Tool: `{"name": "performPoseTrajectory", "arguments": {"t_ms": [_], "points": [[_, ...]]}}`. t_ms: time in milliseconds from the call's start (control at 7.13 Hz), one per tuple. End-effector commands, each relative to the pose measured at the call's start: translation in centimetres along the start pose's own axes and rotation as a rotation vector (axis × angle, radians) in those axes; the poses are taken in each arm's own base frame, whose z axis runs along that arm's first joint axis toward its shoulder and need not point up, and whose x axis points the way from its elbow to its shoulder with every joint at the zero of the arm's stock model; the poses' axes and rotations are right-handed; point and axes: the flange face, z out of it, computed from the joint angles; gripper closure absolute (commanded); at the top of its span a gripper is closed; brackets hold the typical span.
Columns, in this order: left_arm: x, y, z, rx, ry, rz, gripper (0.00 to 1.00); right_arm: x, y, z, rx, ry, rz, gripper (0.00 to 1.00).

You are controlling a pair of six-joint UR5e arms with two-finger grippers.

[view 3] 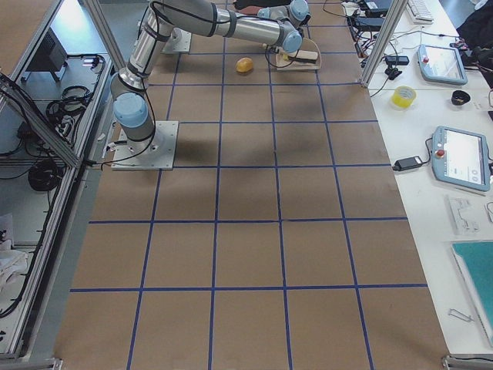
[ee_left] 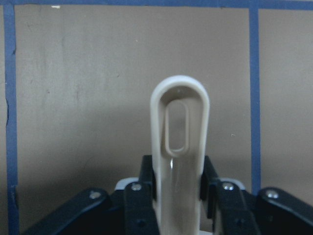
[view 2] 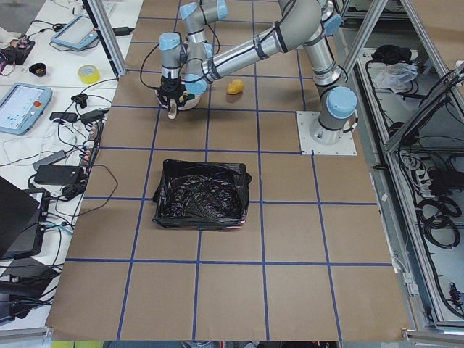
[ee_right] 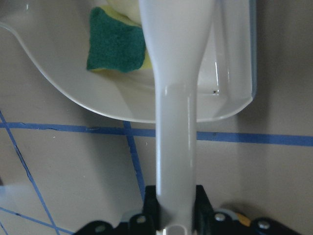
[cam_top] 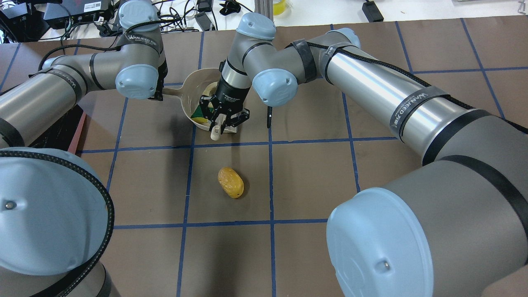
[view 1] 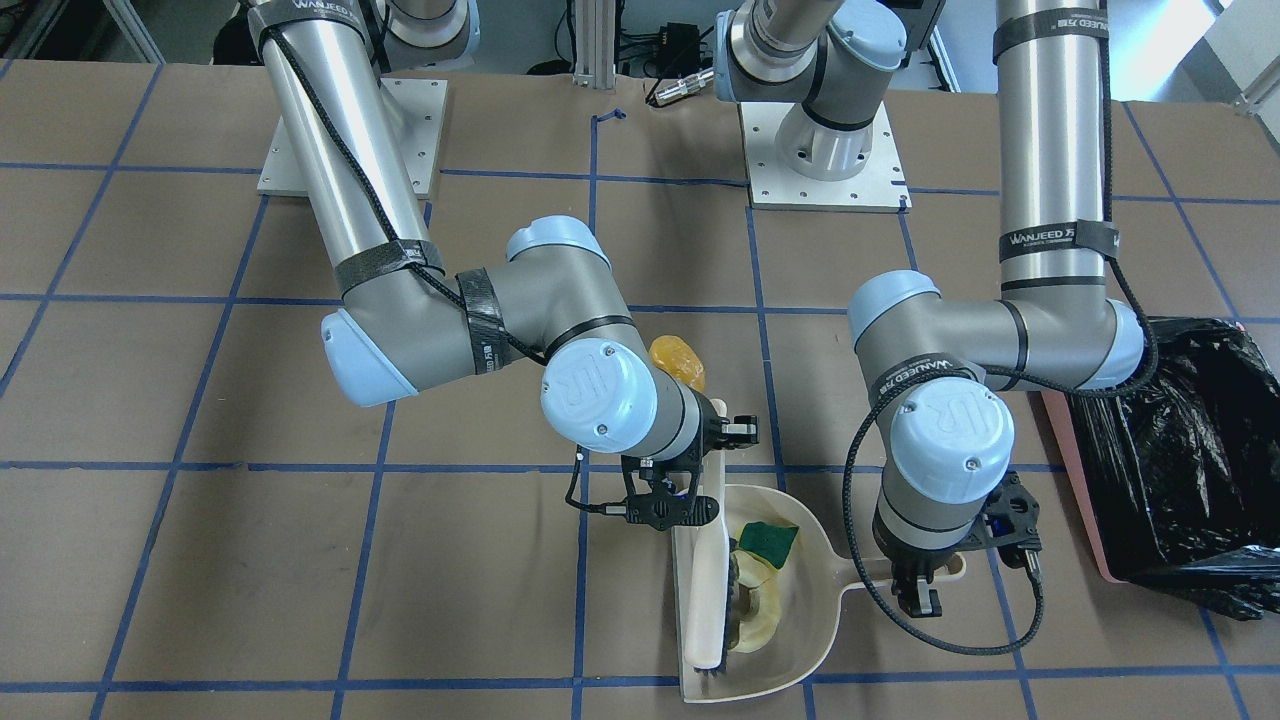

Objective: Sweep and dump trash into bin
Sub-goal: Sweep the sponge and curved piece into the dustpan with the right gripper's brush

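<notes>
Gripping the dustpan (view 1: 812, 565) by its handle (ee_left: 179, 127), the left gripper (view 1: 915, 590) points straight down, its fingers closed on the handle's sides just below the loop at its end. The left arm comes in bent at the elbow, with its wrist turned down over the handle. The right arm stretches far out over the table, and its wrist also bends down. The right gripper (cam_top: 222, 123) is clamped on the brush's handle (ee_right: 175, 122). The brush (view 1: 708, 585) lies along the pan's open edge, bristles inside the pan. The green sponge (ee_right: 115, 44) and the pale crescent (view 1: 768, 608) sit in the pan beside the bristles. The orange lump (cam_top: 231, 182) lies on the table nearer the robot, well apart from the pan. The bin (view 1: 1072, 470), lined with a black bag, stands to the robot's left of the pan, not touching it.
</notes>
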Motion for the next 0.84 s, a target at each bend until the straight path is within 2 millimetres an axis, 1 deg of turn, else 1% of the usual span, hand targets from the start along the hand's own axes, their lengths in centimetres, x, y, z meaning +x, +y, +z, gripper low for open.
{"name": "performPoseTrajectory", "arguments": {"t_ms": [0,140,421,701], "points": [[-0.1,-0.2,-0.8,0.0,0.01,-0.001,1.0,0.3,-0.4,-1.0,0.035,0.048,-0.007,0.88],[-0.2,-0.2,-0.9,0.002,0.013,-0.004,1.0,0.6,-0.3,-1.4,0.042,0.088,-0.002,0.88],[-0.2,-0.3,-1.3,0.002,0.019,-0.001,1.0,2.0,0.5,-2.4,0.047,0.243,0.021,0.88],[-0.4,-0.3,-1.2,0.002,0.016,0.002,1.0,3.4,2.5,-5.1,0.051,0.408,0.035,0.88]]}}
